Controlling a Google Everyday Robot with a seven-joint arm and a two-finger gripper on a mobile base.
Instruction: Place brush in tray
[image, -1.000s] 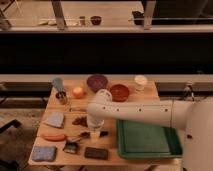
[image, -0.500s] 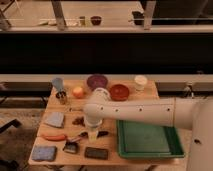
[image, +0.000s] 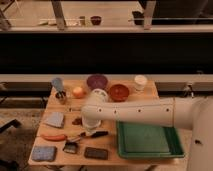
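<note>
You would have found the tool (image: 90, 130) pointing down over the front-left part of the bench (image: 150, 91), at the end of the white arm (image: 145, 113) that reached in from the right. Whether the tool was released or clenched could not be told, because the wrist above it covered it. The tool stood just above the handle end of the brush (image: 71, 146). Contact between the two could not be confirmed.

The brush lay flat on the bench, outside the tray (image: 150, 141). Its dark bristle head pointed to the front left, and its thin black handle ran back and to the right, under the tool. The green tray sat at the front-right corner of the bench, just right of the handle tip.

Around the brush you would have noted these items:
- A flat black block (image: 96, 153) just in front of the handle.
- A blue sponge (image: 44, 153) at the front-left corner.
- A long orange-red item (image: 53, 137) to the left of the brush head.
- A grey-blue cloth (image: 54, 119) behind that.

At the far edge stood a purple bowl (image: 97, 81), an orange bowl (image: 119, 92) and a white cup (image: 140, 82). A round orange fruit (image: 78, 92) lay left of the bowls.
</note>
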